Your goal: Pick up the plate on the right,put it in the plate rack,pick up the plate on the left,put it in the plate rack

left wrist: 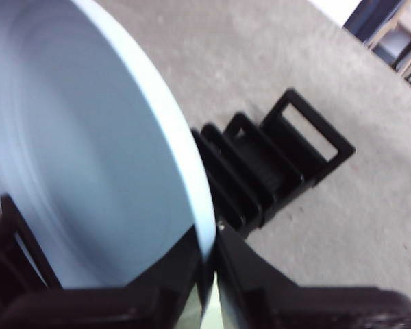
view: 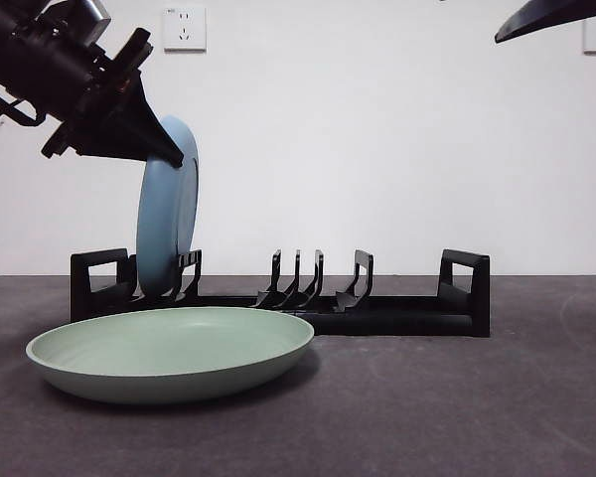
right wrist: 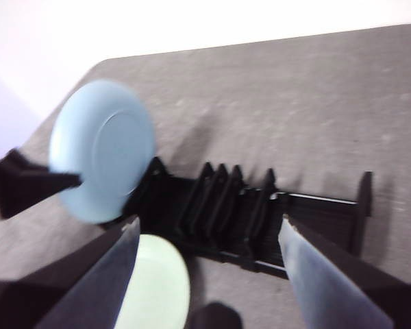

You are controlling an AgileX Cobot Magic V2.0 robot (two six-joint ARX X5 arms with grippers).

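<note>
Clearly, we have the left gripper clamped on the rim of the blue plate, holding it on edge so its lower rim drops between the prongs at the left end of the plate rack. We keep the right gripper spread wide and empty above the rack, since the green plate lies flat on the table, near and left, awaiting pickup.

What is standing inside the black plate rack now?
One blue plate stands on edge in the plate rack at one end, held at its rim by the left pincer. Its bottom edge shows between the prongs. The other slots look empty.
</note>
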